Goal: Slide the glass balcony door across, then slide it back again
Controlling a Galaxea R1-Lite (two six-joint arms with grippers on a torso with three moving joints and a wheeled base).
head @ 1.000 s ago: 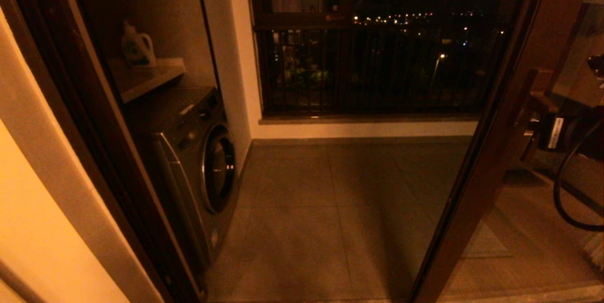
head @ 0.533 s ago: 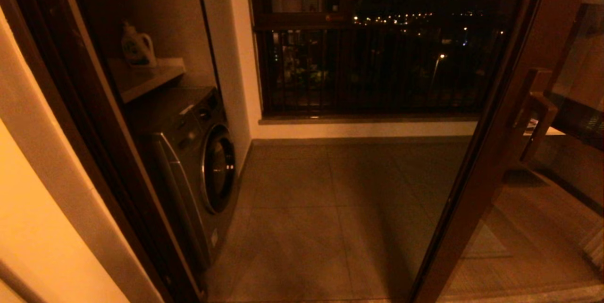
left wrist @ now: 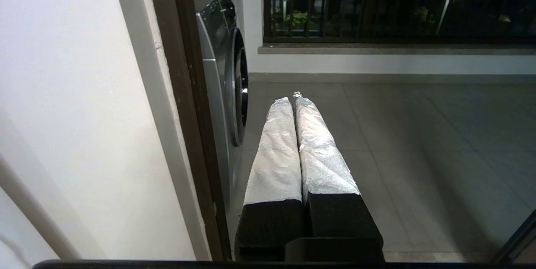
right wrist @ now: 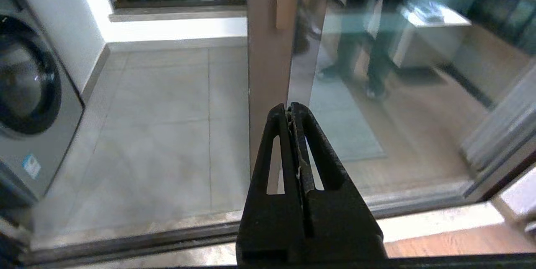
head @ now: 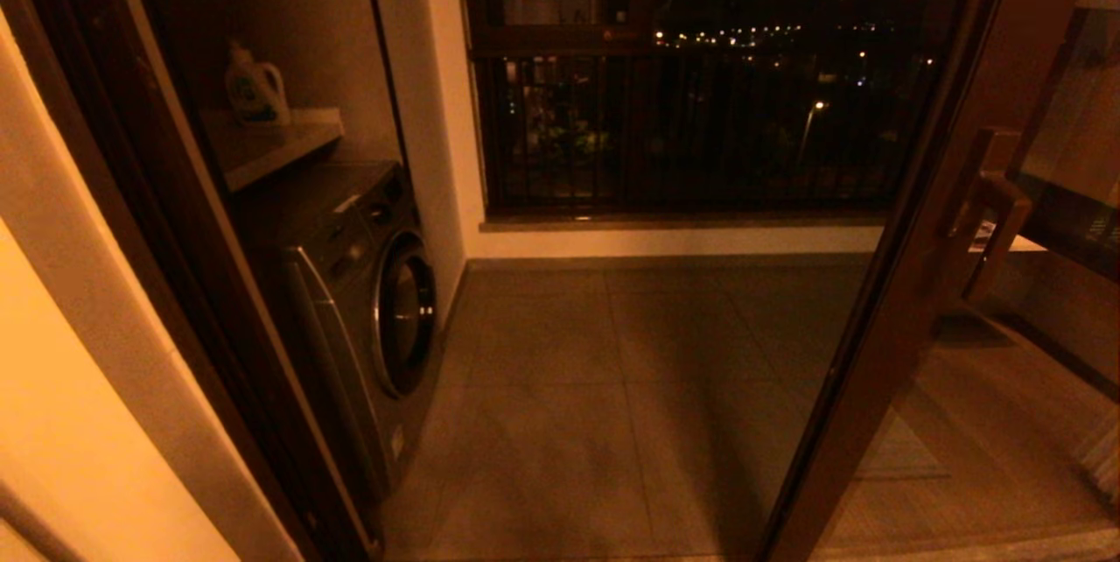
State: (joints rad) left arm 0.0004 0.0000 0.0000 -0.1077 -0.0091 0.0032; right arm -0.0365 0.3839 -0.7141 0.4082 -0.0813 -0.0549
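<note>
Our right gripper (right wrist: 289, 112), jaws pressed together on nothing, hangs apart from the glass balcony door (right wrist: 268, 72) frame ahead; our left gripper (left wrist: 292, 99), likewise closed, idles.

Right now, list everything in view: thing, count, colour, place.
glass balcony door: 1, brown frame, right side, doorway open left of it
pull handle: 1, wooden, on the door
washing machine: 1, grey, left wall of balcony
detergent bottle: 1, white, on shelf above machine
shelf: 1, pale, left alcove
window with railing bars: 1, dark, far wall
floor tiles: grey, balcony
left claw: 1, silver-wrapped, shut, held off everything
right claw: 1, black, shut, before the door frame
</note>
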